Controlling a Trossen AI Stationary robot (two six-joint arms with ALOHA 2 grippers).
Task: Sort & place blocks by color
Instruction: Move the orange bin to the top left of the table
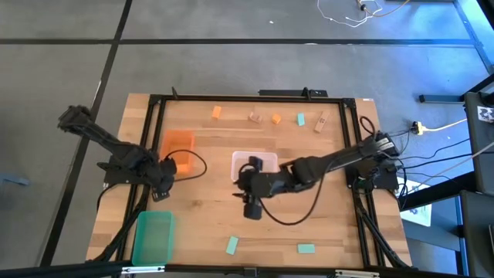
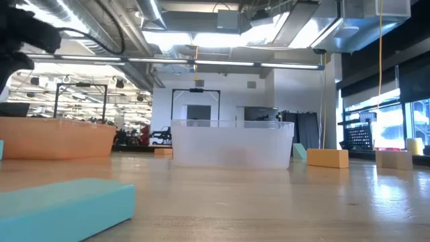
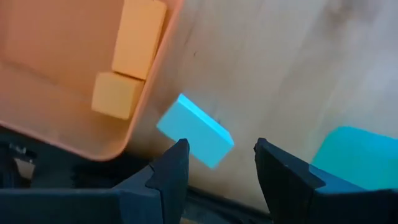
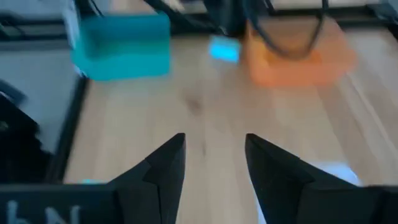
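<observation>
The left hand (image 3: 216, 163) hovers with fingers apart and nothing between them over a mint green block (image 3: 195, 130) lying on the desk (image 1: 208, 216) just beside the orange bin (image 1: 178, 143), left of centre in the high view; judged best practice is to straddle its narrow width squarely, then carry it to the green bin (image 1: 153, 235) at lower left. The right hand (image 4: 215, 163), fingers apart and empty, waits mid-desk by the clear bin (image 1: 255, 164). Only the left wrist view shows this block and two orange blocks (image 3: 127, 59) inside the orange bin; the high view shows the stray blocks (image 1: 275, 118) along the upper and lower desk.

Green bin (image 3: 357, 149) cut off at left wrist view's edge. Orange bin (image 4: 298, 53) blurred in right wrist view; contents unreadable
</observation>
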